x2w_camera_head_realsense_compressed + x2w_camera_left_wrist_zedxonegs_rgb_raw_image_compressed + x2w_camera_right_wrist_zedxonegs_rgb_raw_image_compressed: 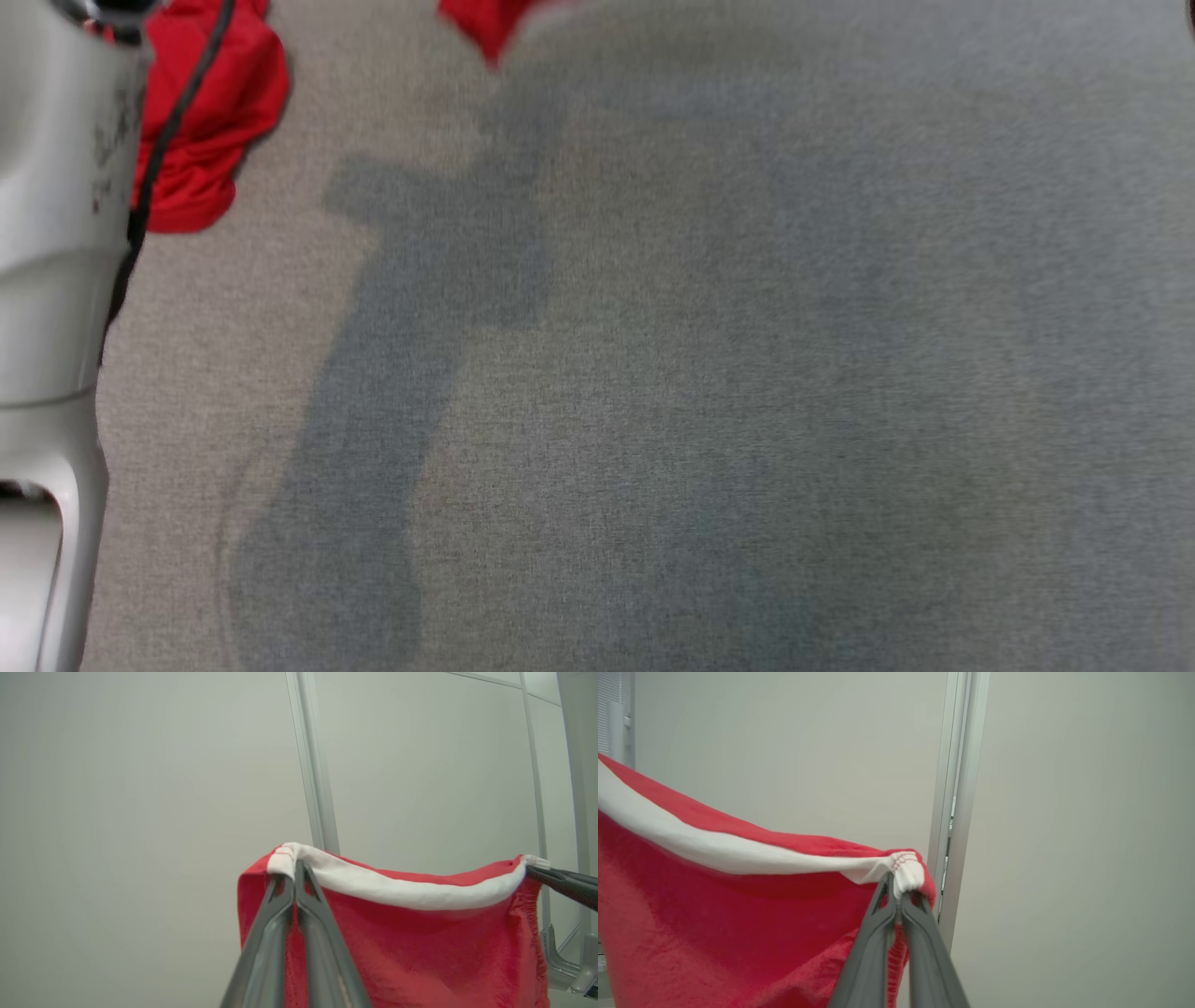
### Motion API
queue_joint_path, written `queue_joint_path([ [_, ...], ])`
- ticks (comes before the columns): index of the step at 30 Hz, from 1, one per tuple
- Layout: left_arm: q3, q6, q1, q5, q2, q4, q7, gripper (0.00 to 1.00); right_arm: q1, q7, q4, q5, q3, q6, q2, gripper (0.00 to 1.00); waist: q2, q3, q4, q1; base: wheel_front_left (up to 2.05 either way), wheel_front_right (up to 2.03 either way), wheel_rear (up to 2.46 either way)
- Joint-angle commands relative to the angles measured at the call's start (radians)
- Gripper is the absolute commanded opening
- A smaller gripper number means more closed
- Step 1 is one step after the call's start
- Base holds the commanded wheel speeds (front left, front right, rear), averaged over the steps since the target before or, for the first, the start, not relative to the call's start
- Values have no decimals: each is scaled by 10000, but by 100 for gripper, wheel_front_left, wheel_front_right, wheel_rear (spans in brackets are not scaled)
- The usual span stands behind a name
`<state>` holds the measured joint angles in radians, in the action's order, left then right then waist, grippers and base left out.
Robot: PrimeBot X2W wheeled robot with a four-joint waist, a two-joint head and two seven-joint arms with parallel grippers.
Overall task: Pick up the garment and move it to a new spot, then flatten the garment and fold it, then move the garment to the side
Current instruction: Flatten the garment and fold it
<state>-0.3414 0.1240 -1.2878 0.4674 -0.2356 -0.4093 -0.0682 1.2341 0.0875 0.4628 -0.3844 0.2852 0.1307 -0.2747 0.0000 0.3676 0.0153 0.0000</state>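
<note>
Dark fingers of the left claw rise closest in the left wrist view, pressed together and pinching one end of the white band that edges the red garment. At the far end of that band the right claw bites the other corner. The right wrist view shows the same from its side: the right claw is closed tight on a bunched white corner, and the garment sweeps away from it in a broad red sheet. Both claws therefore hold the garment, with the band stretched between them in a shallow sag and the cloth hanging below in front of a pale wall. In the head view a pale forearm and its black cable stand at the left. Behind them is a rumpled lobe of a separate red garment lying on the surface, and another red tip pokes in at the top edge. Whether that tip touches the grey woven surface I cannot tell. That surface lies open ahead, crossed by a soft shadow. The step in hand looks like the carry to a new spot, with the garment lifted and spread. Next, as I judge it, both arms should come down together over the open grey area. The hanging edge should land first, then the band should be drawn back level so the cloth lies without creases. Neither claw should let go until the band rests flat, and uneven lowering could bunch one side.
</note>
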Motion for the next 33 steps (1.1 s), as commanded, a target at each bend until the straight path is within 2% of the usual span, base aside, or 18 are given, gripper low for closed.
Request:
queue_joint_path([
  [1,-207,45,-664,-230,121,-628,-410,0,566,631,961,357,55,2,196,0,0,1103,299,0,0,0,0],
  [4,-395,55,-1077,-239,331,-1568,-1042,0,1006,1336,2287,661,146,2,485,0,0,1421,435,0,0,0,0],
  [9,-924,56,-794,-73,579,-2533,-1493,0,767,1713,3495,612,359,2,772,0,0,1742,504,0,0,0,0],
  [13,-1512,50,-367,386,520,-2946,-1782,0,407,1791,3987,301,661,2,776,0,0,1902,518,0,0,0,0],
  [18,-1983,51,221,1118,342,-2761,-1940,0,-305,1788,3363,-230,967,2,432,0,0,1925,503,0,0,0,0],
  [23,-2056,52,1219,1634,-197,-1698,-1970,0,-1294,1789,2164,-890,1350,2,-2,0,0,1687,357,0,0,0,0],
  [25,-2040,52,1842,1439,-497,-1106,-1974,0,-1874,1790,1634,-1108,1501,2,-249,0,0,1536,353,0,0,0,0],
  [29,-1784,52,3497,1147,-720,7,-1976,0,-3240,1790,530,-1425,1487,2,-684,0,0,1090,399,0,0,0,0],
  [33,-1379,-21,5462,971,-725,1028,-1979,0,-4928,1791,-535,-1629,1055,2,-894,0,0,532,441,0,0,0,0],
])
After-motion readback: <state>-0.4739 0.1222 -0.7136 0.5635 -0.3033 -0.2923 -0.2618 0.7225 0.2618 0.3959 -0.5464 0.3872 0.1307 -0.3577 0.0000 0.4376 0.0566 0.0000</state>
